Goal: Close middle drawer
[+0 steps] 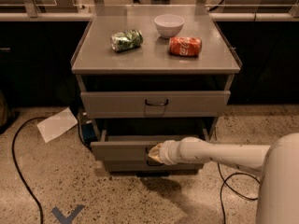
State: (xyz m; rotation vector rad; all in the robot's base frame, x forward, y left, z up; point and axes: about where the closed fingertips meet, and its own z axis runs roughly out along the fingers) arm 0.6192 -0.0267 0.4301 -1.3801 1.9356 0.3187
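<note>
In the camera view, a grey metal cabinet [93,59] stands on a speckled floor. The middle drawer [121,150], below the cabinet's top drawer [187,103], is pulled part-way out of the cabinet, with a strip of its tray interior showing behind the flat front.

The gripper [156,153] sits at the centre of that drawer front, about where the handle is. It is at the end of the white arm [219,153], which reaches in from the cabinet's right. The gripper is closed; it appears to touch the front.

The lowest drawer [121,166] shows just beneath.

On the cabinet's top are a white bowl [169,25] at the back, a red soda can [185,46] lying on its side to the right, and a green can [126,39] to the left.

On the floor left of the cabinet lie a sheet of paper [57,124] and a black cable [16,171].
</note>
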